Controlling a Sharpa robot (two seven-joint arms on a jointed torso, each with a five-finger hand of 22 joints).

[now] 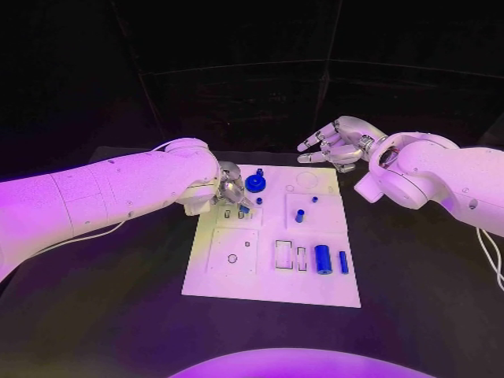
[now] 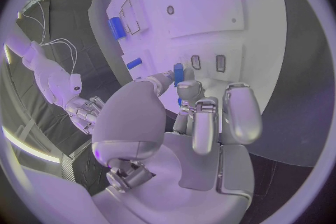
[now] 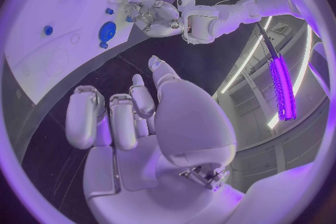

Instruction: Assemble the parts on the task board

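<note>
The white task board (image 1: 218, 272) lies in the middle of the black table. My left hand (image 1: 231, 192) hovers over its far left corner and pinches a small blue part (image 2: 178, 73) between thumb and a finger, just above two narrow slots (image 2: 196, 61). A blue round knob part (image 1: 256, 184) stands right beside that hand. My right hand (image 1: 336, 145) hangs above the board's far edge, fingers spread and holding nothing. The right wrist view shows its palm (image 3: 140, 117) over bare table beside the board (image 3: 42, 67).
A thick blue cylinder (image 1: 323, 259) and a thin blue bar (image 1: 343, 261) lie at the board's near right. Small blue pegs (image 1: 301, 214) stand mid-board. White cables run over the table by both arms.
</note>
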